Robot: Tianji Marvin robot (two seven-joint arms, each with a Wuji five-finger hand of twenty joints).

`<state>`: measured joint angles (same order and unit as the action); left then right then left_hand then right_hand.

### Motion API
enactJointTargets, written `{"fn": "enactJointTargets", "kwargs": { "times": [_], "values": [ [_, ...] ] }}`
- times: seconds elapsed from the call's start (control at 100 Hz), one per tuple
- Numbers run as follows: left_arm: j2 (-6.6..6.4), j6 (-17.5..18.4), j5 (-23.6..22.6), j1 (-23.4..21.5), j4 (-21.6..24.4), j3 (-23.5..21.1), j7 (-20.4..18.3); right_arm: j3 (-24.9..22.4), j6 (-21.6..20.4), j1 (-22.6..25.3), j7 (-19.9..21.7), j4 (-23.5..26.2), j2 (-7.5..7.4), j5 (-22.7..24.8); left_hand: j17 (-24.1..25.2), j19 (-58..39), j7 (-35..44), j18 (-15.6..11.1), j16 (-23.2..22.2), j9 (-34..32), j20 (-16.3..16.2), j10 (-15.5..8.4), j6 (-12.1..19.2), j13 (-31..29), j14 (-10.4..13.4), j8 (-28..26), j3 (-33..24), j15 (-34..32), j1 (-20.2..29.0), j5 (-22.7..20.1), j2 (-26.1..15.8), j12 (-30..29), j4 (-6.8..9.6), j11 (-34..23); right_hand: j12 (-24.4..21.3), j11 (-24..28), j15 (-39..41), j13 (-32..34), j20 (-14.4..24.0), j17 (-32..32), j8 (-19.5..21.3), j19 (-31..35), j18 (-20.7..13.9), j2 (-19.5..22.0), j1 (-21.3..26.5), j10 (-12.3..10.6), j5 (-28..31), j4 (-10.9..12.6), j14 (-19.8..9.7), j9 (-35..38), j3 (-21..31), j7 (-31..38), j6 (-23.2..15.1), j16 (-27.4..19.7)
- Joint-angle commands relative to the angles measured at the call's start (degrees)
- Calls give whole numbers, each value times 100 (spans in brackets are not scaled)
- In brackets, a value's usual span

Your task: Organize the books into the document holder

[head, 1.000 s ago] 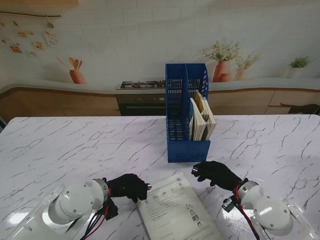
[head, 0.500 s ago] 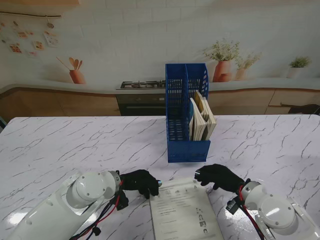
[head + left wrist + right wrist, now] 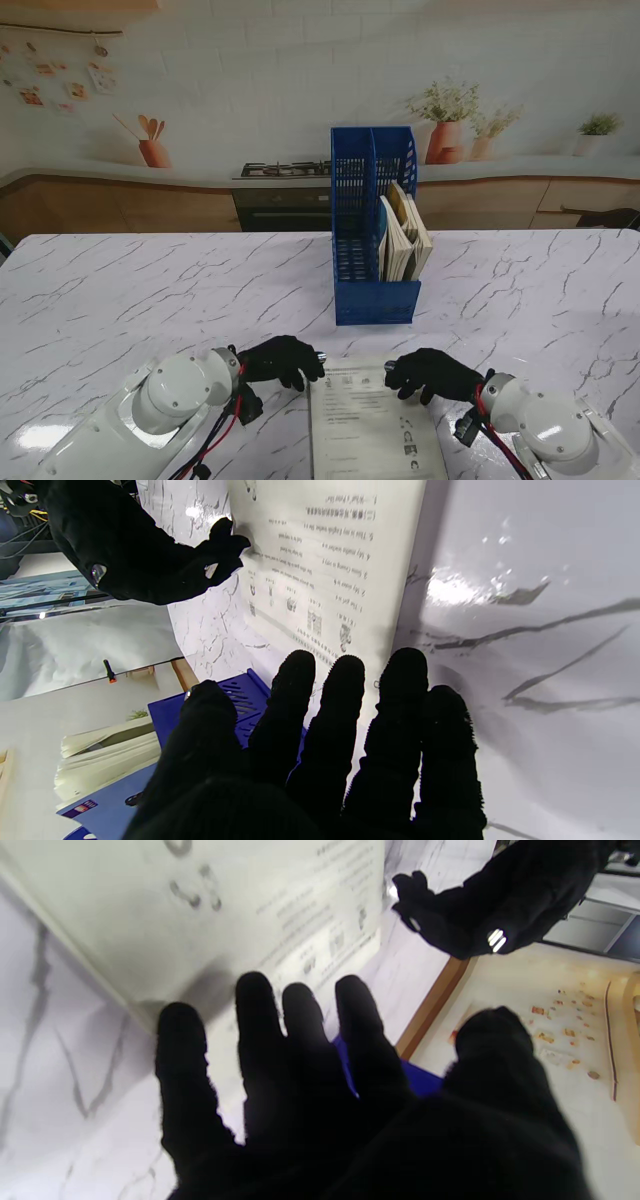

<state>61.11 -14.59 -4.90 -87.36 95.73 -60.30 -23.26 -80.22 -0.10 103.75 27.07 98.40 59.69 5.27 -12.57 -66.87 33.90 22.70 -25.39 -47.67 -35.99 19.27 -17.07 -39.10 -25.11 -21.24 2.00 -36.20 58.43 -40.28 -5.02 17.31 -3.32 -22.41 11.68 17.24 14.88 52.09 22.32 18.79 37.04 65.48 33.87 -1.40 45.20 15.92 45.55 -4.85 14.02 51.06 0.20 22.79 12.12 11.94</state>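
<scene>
A white booklet (image 3: 372, 420) lay flat at the near edge of the marble table (image 3: 120, 290), roughly midway along it and running off the near side of the stand view. My left hand (image 3: 280, 360) sat at the booklet's far left corner and my right hand (image 3: 428, 373) at its far right corner, both in black gloves. In the left wrist view the left hand's fingers (image 3: 345, 690) were held side by side with their tips on or just over the booklet's edge; I could not tell whether they pressed it. In the right wrist view the right hand's fingers (image 3: 260, 1005) were slightly apart over the other edge, thumb off to one side, and they gripped nothing I could see. The page (image 3: 325, 555) carried numbered lines of small print with little drawings, too blurred to read for certain. Farther from me, toward the middle of the table, stood the blue document holder (image 3: 372, 240), upright. Its right-hand compartment held several leaning books (image 3: 405, 240). A small label (image 3: 80, 808) on the holder was unreadable.
</scene>
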Motion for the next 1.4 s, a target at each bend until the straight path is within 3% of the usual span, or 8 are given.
{"fn": "enactJointTargets", "kwargs": {
  "times": [0.0, 0.26, 0.49, 0.99, 1.05, 1.16, 1.31, 1.39],
  "values": [
    [-25, 47, 92, -13, -87, 20, -194, 114, 72, -1, 116, -92, -11, -35, -174, -482, 47, 96, -57, -158, -167, 172, -51, -180, -212, -54, -78, -149, -94, -108, -266, 49, 156, -87, -127, -172, -156, -33, -160, -109, -158, -114, -1020, 233, 228, 115, 177, 133, 77, 139, -128, -129, 149, -190],
    [26, -141, 563, 262, -467, 255, -329, 359, 221, -309, 536, -262, -129, 245, -279, -421, -229, 204, 84, 41, -202, 551, -508, -105, -388, 119, -92, -129, -19, -100, -244, 10, 145, 17, -433, -871, -772, -622, -532, -663, -347, -721, -1837, 617, 435, 162, -236, 90, -72, -295, -182, -501, 360, -487],
    [176, 24, 906, 597, -926, 509, -135, 674, 130, -662, 526, -559, -155, 584, -171, -182, -384, 189, 170, 206, -117, 635, -629, 85, -409, 213, -87, -23, 55, -68, -213, -9, 133, 69, -592, -1203, -910, -874, -624, -834, -360, -877, -2013, 699, 517, 157, -409, 82, -150, -414, -203, -587, 387, -543],
    [429, 563, 1295, 1126, -1552, 798, 243, 755, 0, -947, -341, -983, 17, 1019, 27, -60, -504, 117, 213, 353, -52, 455, -500, 251, -322, 277, -68, 65, 65, 22, -178, -11, 125, 72, -682, -1400, -937, -1056, -681, -1010, -316, -957, -2177, 519, 367, -31, -530, 74, -319, -478, -287, -617, 228, -551],
    [431, 603, 1259, 1002, -1418, 691, 367, 690, -53, -881, -383, -908, 28, 982, 57, -120, -453, 154, 193, 338, -85, 307, -304, 214, -318, 245, -65, 17, 21, 103, -160, 1, 135, 46, -540, -1147, -860, -1110, -641, -1027, -208, -849, -2024, 375, 197, -274, -574, 110, -433, -582, -222, -523, 3, -507],
    [400, 589, 1219, 744, -1071, 432, 460, 499, -125, -592, -590, -579, 73, 902, 70, -176, -404, 204, 155, 215, -121, 154, -10, 137, -242, 198, -71, -39, -125, 217, -34, 22, 193, -8, -110, -279, -253, -829, -413, -759, 12, -368, -1163, 112, 43, -631, -399, 155, -589, -517, -148, -182, -465, -167],
    [420, 522, 1264, 388, -633, 81, 754, 207, 23, -237, -854, -58, 123, 1010, -26, -277, -382, 268, 37, 168, -182, 99, 19, 42, -149, 127, -165, -102, -258, 282, 298, 70, 289, -94, 232, 80, 266, -371, -125, -469, 97, 165, -786, -137, -131, -706, -410, 194, -527, -301, -126, -80, -622, 395],
    [414, 404, 1053, 260, -466, -52, 902, 86, 418, -110, -1064, 181, 173, 1136, -210, -306, -443, 205, 3, 340, -188, 46, 43, 93, -14, 115, -201, -36, -256, 430, 619, 92, 308, -85, 316, 100, 304, -227, 22, -132, 76, 434, -799, -380, -229, -511, -471, 213, -349, -289, -125, -136, -423, 499]
  ]
}}
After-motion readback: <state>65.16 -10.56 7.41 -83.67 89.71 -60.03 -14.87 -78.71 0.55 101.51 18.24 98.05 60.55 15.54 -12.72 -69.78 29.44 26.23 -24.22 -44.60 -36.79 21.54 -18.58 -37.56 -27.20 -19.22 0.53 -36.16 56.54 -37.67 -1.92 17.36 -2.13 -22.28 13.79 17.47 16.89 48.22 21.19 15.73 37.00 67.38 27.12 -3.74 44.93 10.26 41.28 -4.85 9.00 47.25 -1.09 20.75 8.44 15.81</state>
